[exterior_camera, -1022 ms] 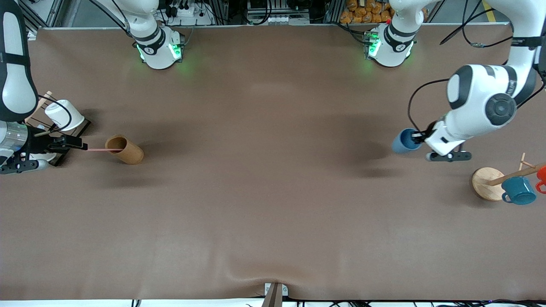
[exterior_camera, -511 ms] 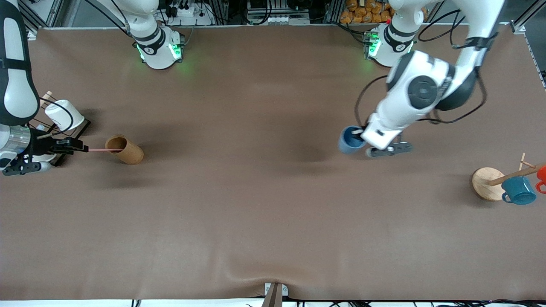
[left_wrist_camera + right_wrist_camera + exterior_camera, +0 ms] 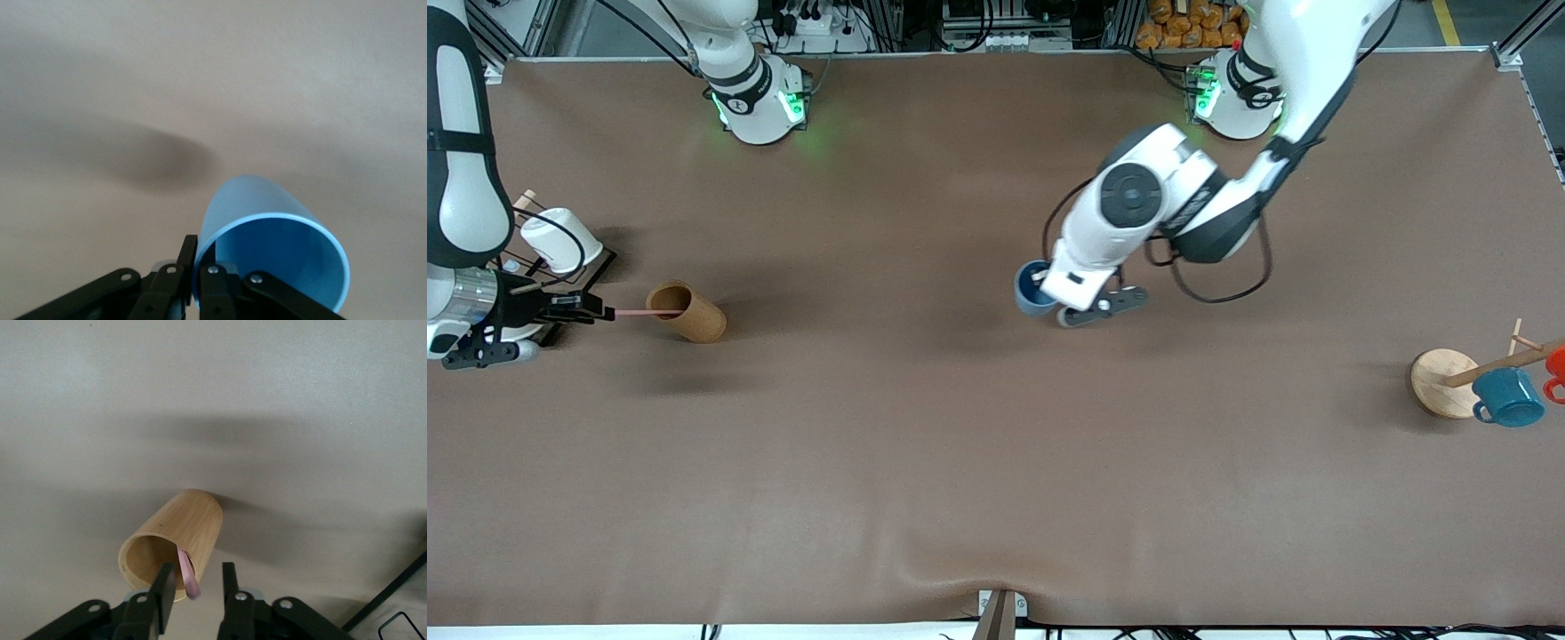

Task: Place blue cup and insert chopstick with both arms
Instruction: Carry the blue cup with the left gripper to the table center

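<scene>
The blue cup point(image 3: 1032, 290) hangs tilted in my left gripper point(image 3: 1048, 290) over the middle of the table. In the left wrist view the left gripper point(image 3: 198, 259) is shut on the blue cup's point(image 3: 267, 227) rim, one finger inside and one outside. The pink chopstick point(image 3: 633, 313) sticks out of the mouth of a tan cylindrical cup point(image 3: 688, 311) that stands upright at the right arm's end of the table. My right gripper point(image 3: 603, 312) is at the chopstick's free end. In the right wrist view the right gripper point(image 3: 195, 585) is open, and the chopstick's end point(image 3: 187, 577) lies between its fingers.
A white cup point(image 3: 560, 238) sits on a dark rack point(image 3: 601, 263) by the right gripper. At the left arm's end stands a wooden mug tree with a round base point(image 3: 1440, 382), a teal mug point(image 3: 1507, 397) and a red mug point(image 3: 1556, 364).
The left arm has carried the blue cup from the left arm's end of the table to over the middle. The right gripper has edged slightly toward the tan cup.
</scene>
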Action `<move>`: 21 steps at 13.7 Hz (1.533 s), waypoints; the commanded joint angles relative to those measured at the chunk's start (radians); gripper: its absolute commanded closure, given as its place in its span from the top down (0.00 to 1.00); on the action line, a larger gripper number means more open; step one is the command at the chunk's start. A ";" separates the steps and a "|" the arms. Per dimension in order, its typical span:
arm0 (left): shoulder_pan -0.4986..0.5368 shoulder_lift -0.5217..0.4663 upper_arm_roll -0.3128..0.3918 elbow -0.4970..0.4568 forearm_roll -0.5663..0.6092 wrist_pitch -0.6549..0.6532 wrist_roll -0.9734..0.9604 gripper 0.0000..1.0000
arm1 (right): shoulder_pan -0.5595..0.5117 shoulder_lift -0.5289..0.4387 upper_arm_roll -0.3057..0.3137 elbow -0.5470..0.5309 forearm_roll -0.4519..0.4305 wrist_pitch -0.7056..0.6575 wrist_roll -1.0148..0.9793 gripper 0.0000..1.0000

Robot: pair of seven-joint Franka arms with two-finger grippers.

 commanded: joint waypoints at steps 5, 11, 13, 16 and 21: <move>-0.189 0.148 0.063 0.118 0.085 0.081 -0.247 0.00 | -0.013 0.007 0.010 0.002 0.026 0.003 -0.008 0.30; -0.296 0.162 0.136 0.118 0.145 0.109 -0.323 0.00 | -0.010 0.007 0.010 0.002 0.026 -0.002 0.007 0.23; -0.305 0.177 0.144 0.115 0.162 0.124 -0.327 0.00 | -0.008 0.007 0.010 0.002 0.026 -0.004 0.009 0.22; -0.305 0.190 0.144 0.115 0.176 0.124 -0.335 0.00 | -0.006 0.007 0.010 0.002 0.026 -0.005 0.009 0.20; -0.305 0.194 0.155 0.113 0.176 0.124 -0.341 0.70 | -0.006 0.007 0.010 0.002 0.026 -0.007 0.009 0.16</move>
